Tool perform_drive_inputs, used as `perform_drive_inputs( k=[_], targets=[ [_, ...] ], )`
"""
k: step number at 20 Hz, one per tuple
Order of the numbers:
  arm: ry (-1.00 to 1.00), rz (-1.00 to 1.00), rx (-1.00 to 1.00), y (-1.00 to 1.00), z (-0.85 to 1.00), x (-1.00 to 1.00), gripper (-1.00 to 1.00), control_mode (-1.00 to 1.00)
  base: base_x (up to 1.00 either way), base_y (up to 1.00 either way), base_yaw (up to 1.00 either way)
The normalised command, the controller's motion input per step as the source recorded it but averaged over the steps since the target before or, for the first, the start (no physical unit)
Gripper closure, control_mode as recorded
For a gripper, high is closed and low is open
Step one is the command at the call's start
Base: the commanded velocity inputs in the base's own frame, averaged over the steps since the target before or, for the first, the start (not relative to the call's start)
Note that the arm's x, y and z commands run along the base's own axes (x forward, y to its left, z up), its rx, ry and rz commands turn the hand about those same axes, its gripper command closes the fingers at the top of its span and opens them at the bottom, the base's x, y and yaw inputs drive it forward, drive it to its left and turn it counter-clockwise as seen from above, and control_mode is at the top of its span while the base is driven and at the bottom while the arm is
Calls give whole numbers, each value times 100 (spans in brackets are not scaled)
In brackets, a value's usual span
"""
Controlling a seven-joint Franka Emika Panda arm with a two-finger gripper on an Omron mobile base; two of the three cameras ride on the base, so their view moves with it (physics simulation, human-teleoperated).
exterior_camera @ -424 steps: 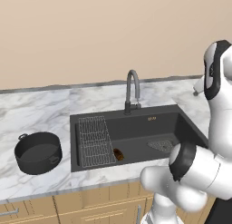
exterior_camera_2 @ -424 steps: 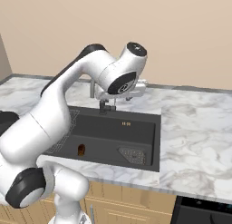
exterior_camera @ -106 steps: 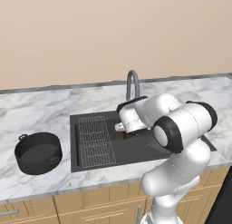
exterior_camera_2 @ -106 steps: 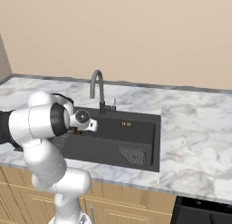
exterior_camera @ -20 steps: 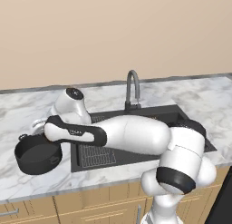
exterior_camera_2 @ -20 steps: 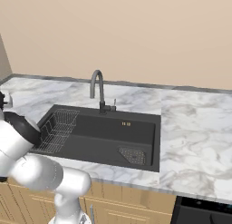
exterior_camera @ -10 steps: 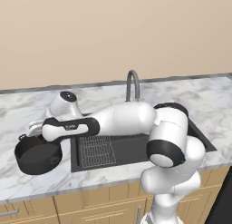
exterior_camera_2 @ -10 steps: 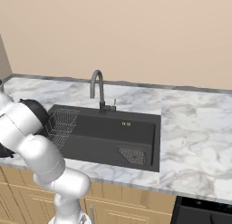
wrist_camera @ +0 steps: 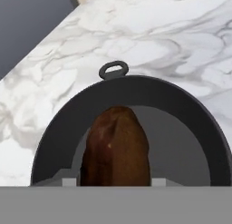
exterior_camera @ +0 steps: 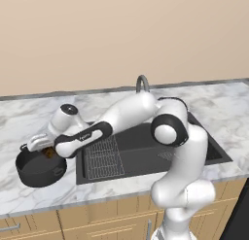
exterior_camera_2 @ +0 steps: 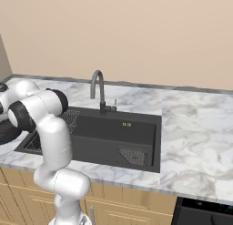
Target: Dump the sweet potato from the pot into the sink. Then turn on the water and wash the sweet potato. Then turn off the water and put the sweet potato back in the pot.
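Observation:
The sweet potato (wrist_camera: 115, 150), a reddish-brown lump, sits between my gripper's (wrist_camera: 115, 182) fingers, right over the inside of the dark round pot (wrist_camera: 181, 105). In the left base view the gripper (exterior_camera: 44, 147) reaches left from the sink (exterior_camera: 146, 154) and hangs at the pot's (exterior_camera: 34, 172) rim, shut on the sweet potato (exterior_camera: 49, 153). The pot stands on the marble counter to the left of the sink. No water runs from the curved faucet (exterior_camera: 141, 83). The sink (exterior_camera_2: 109, 133) and faucet (exterior_camera_2: 97, 89) also show from the right.
A wire grid rack (exterior_camera: 101, 154) lies in the sink's left half and a drain strainer (exterior_camera_2: 134, 156) at its right. Marble counter (exterior_camera_2: 195, 128) stretches to the right of the sink. One loop handle (wrist_camera: 113, 70) of the pot points away from the hand.
The hand has dropped slightly over the pot with the sweet potato still in it. The elbow has moved higher in both base views.

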Motion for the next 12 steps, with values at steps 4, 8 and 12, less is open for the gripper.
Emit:
perform_drive_inputs(
  k=[4, 8, 12],
  targets=[
    [4, 0, -10, 26, -18, 7, 100, -100, 0, 0, 0],
    [5, 0, -11, 23, -16, 1, 100, -100, 0, 0, 0],
    [6, 0, -12, 6, -20, 0, 100, -100, 0, 0, 0]
  ],
)
